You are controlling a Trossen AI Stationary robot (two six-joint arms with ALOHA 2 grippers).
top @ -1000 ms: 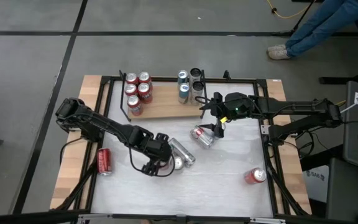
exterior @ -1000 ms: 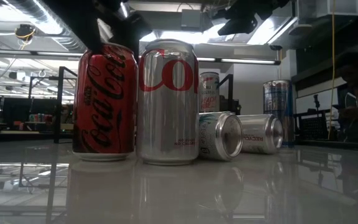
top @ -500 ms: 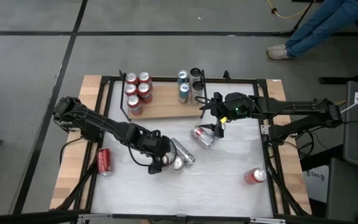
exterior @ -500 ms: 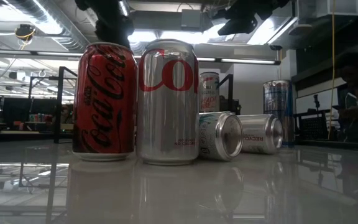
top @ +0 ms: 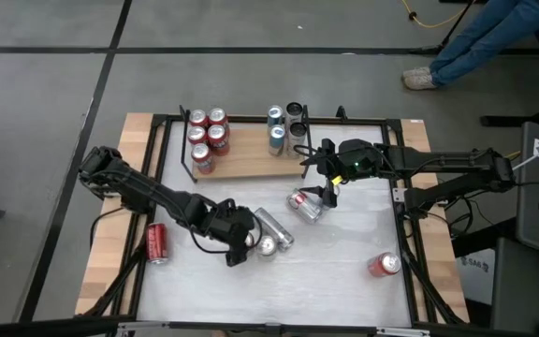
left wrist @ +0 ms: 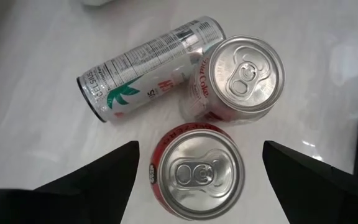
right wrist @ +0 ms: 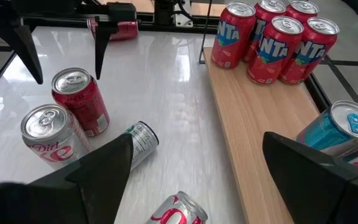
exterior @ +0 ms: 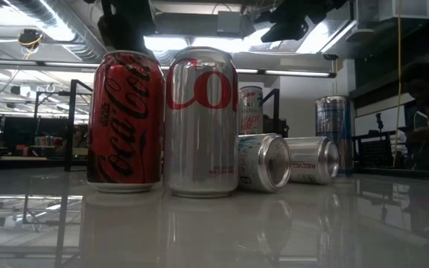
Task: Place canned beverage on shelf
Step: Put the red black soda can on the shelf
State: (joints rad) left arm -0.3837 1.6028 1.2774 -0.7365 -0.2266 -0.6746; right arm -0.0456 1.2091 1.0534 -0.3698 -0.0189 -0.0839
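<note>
A red cola can (left wrist: pixel 196 171) stands upright on the white tabletop, beside an upright silver Diet Coke can (left wrist: pixel 241 78) and a slim silver can (left wrist: pixel 148 68) lying on its side. My left gripper (left wrist: pixel 200 146) hovers open above the red can (top: pixel 249 241), one finger on each side, touching nothing. My right gripper (top: pixel 329 192) hangs open over another lying can (top: pixel 304 204) in front of the shelf (top: pixel 246 161). The wooden shelf (right wrist: pixel 253 124) carries several red Fanta cans (right wrist: pixel 272 37) and blue and silver cans (top: pixel 284 126).
A red can (top: pixel 156 243) lies at the table's left side and another (top: pixel 385 265) near its right front corner. Black frame rails (top: pixel 405 234) run along the table's edges. A person's legs (top: pixel 480 37) show beyond the far right corner.
My left gripper has rolled about its own pointing line above the upright cans and risen slightly, staying open. The cans have not moved.
</note>
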